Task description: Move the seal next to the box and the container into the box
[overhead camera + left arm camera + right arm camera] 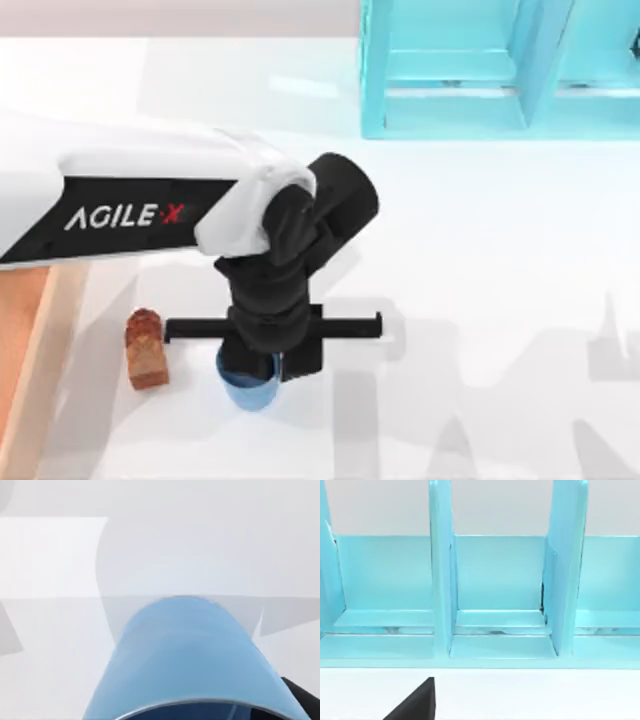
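My left pincer (262,372) hung over the glossy, likely slippery container (247,388) on the counter (480,300); I judged its rim the best hold, finger spread indiscernible.

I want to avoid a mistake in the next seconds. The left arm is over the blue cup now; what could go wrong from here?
1. The left claw sits right over the blue cup, hiding its grip. A shallow hold could tip or drop the cup.
2. The seal stands close beside the cup, between it and the box. A low carry toward the box could knock the seal over.
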